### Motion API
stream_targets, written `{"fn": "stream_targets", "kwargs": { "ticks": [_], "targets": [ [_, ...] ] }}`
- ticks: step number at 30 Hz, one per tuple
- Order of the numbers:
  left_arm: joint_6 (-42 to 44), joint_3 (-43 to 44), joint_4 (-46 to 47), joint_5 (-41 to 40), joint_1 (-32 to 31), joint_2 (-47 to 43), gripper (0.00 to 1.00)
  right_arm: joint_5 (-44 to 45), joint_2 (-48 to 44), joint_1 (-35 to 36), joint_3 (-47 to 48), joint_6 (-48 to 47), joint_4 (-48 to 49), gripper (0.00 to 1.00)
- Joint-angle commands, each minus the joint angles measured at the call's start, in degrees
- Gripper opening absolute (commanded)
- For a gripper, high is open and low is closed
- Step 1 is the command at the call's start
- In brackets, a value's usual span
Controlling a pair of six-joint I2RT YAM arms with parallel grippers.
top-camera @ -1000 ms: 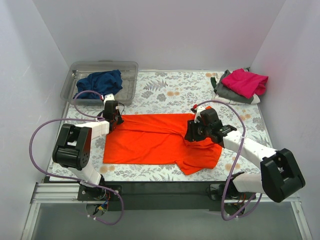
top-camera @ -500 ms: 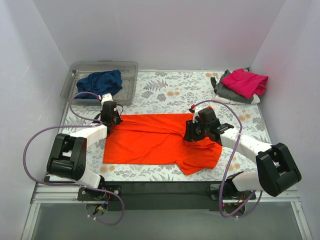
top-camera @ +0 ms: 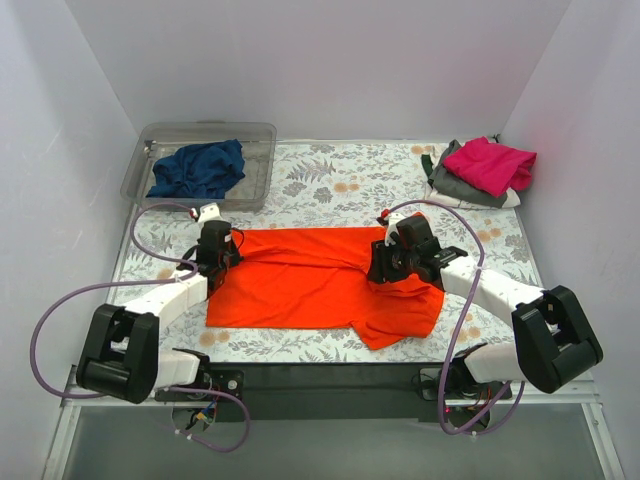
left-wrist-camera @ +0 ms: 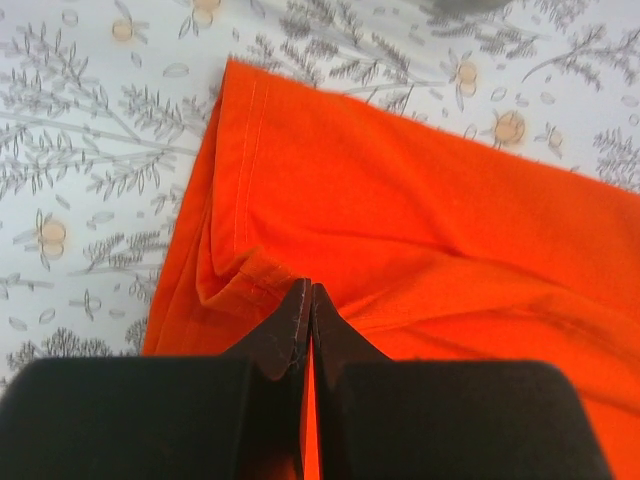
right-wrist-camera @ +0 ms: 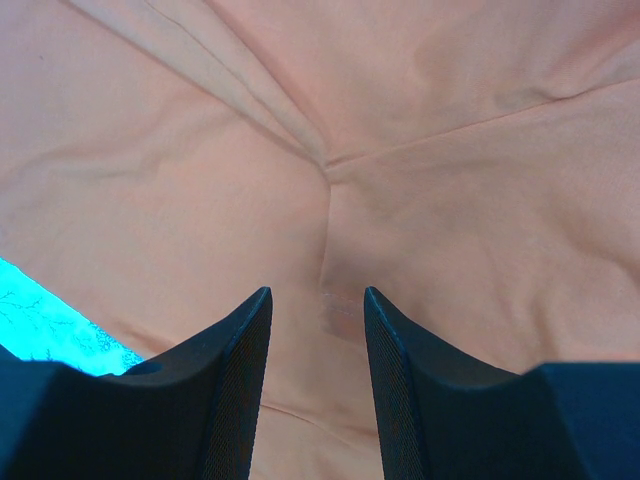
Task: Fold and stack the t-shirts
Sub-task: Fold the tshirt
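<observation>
The orange-red t-shirt (top-camera: 310, 285) lies spread across the middle of the flowered bench (top-camera: 340, 185). The left pincer (left-wrist-camera: 306, 300) is pinched together on a puckered bit of its left edge. The right pincer (right-wrist-camera: 316, 292) stands apart over its creased right side. A navy t-shirt (top-camera: 198, 168) sits in the tub (top-camera: 258, 135), far left.

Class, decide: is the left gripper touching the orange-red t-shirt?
Touching. The left wrist view shows the left gripper shut, pinching a fold of the orange-red t-shirt.

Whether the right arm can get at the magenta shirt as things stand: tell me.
Probably yes: the right gripper is open over the orange shirt, and nothing stands between it and the magenta shirt.
</observation>
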Motion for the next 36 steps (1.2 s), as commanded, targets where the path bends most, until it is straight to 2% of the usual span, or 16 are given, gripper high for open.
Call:
{"fn": "stream_targets", "kwargs": {
  "ticks": [1, 10, 17, 24, 28, 29, 32, 36],
  "targets": [
    [-3.2, -2.3, -3.7, -0.7, -0.9, -5.6, 0.0, -0.6, -0.8, -0.2, 2.2, -0.7, 2.4, 0.38],
    [-6.6, -4.1, -7.7, -1.0, -1.4, -12.7, 0.0, 0.9, 1.3, -0.1, 4.5, -1.3, 2.8, 0.38],
    [-9.5, -3.3, -11.7, -2.1, -1.6, -13.0, 0.0, 2.9, 5.0, 0.0, 10.2, -1.9, 4.8, 0.38],
    [-12.1, -2.6, -16.2, -5.3, -1.8, -13.0, 0.0, 0.5, 11.0, 0.7, 15.1, -1.2, 6.0, 0.37],
    [-14.6, -2.1, -19.4, -7.3, -1.8, -12.7, 0.1, -1.1, 13.1, 1.1, 16.8, -1.5, 6.0, 0.37],
    [-15.0, -2.2, -19.8, -7.8, -1.9, -12.8, 0.21, -1.4, 13.5, 1.3, 17.0, -1.7, 6.0, 0.37],
    [-16.2, -2.7, -21.4, -9.4, -1.9, -14.0, 0.39, -1.5, 14.9, 1.6, 17.6, -2.4, 5.8, 0.38],
    [-16.7, -3.0, -22.1, -10.0, -2.1, -16.0, 0.48, -1.3, 16.8, 2.0, 17.6, -3.0, 5.5, 0.37]
  ]
}}
